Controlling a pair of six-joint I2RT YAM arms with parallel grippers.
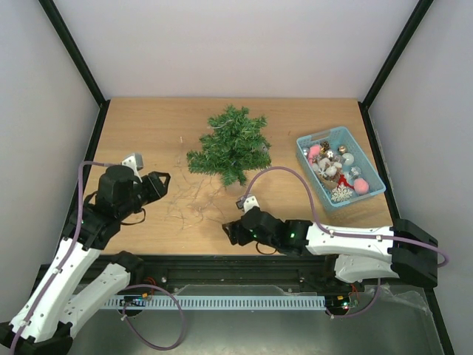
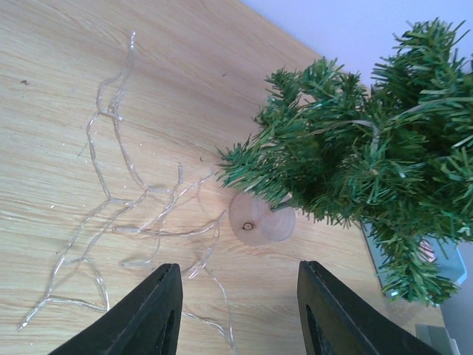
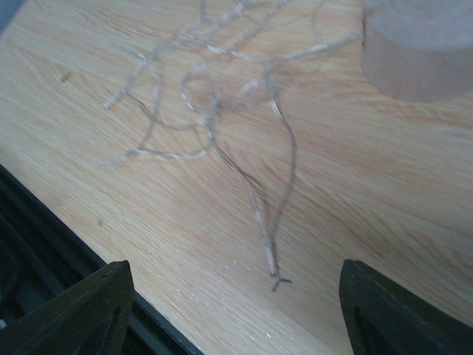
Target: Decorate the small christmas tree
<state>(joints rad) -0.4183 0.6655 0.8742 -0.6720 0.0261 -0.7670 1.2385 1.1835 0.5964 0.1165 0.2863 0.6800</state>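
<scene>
Many ornaments (image 1: pixel 336 166) fill the blue basket (image 1: pixel 318 135) beside the tree (image 1: pixel 233 144).

Tangled clear wire (image 3: pixel 213 118) on wooden table (image 3: pixel 369 185), round wooden base (image 3: pixel 421 59) top right, end effector (image 3: pixel 233 274) spread wide.

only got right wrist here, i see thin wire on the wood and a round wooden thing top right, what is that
Observer: That is the base of the small christmas tree, which stands in the middle of the table.
Operator: anything hung on it yet
Observer: None that I can see. The ornaments lie in a light-blue basket at the right side.
Operator: and the left hand
Observer: The left hand is open and empty, left of the wire, pointing toward the tree.
</scene>
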